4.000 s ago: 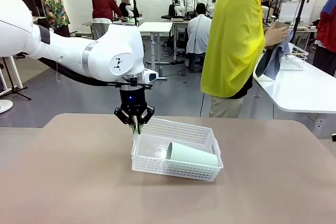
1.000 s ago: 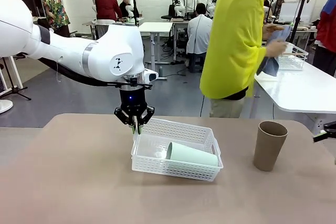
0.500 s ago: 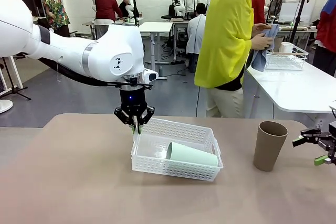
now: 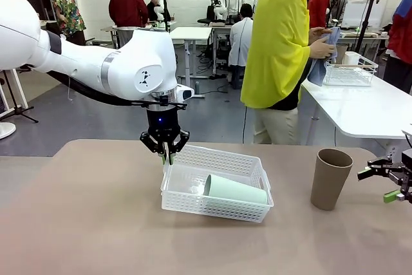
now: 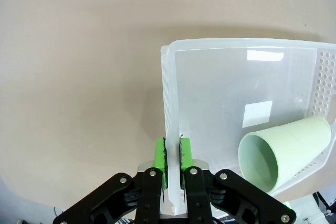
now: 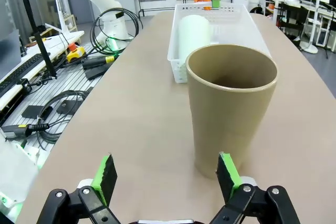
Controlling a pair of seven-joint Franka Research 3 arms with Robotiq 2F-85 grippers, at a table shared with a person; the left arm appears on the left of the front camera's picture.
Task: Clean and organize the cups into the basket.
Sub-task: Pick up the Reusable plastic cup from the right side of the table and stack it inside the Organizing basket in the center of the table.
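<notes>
The white lattice basket (image 4: 193, 201) sits mid-table with the mint green cup (image 4: 235, 189) lying on its side inside. My left gripper (image 4: 166, 156) is shut on the basket's far-left rim; in the left wrist view the left gripper (image 5: 172, 153) pinches the basket wall (image 5: 169, 103), with the mint cup (image 5: 286, 148) at the lower right. The brown cup (image 4: 331, 178) stands upright on the table to the right. My right gripper (image 4: 388, 182) is open, a short gap right of it. In the right wrist view the brown cup (image 6: 231, 103) stands just ahead of the open right gripper (image 6: 167, 174), with the basket (image 6: 231, 11) behind.
A person in a yellow top (image 4: 283, 43) stands past the far edge, holding a blue cloth (image 4: 318, 69). A white side table (image 4: 367, 111) with a wire basket (image 4: 347, 74) stands at the back right. Cables and gear (image 6: 58, 103) lie beside the table.
The brown cup, held by the person four seconds ago, now stands on the table. My right gripper has come in from the right edge toward it. The left arm has not moved.
</notes>
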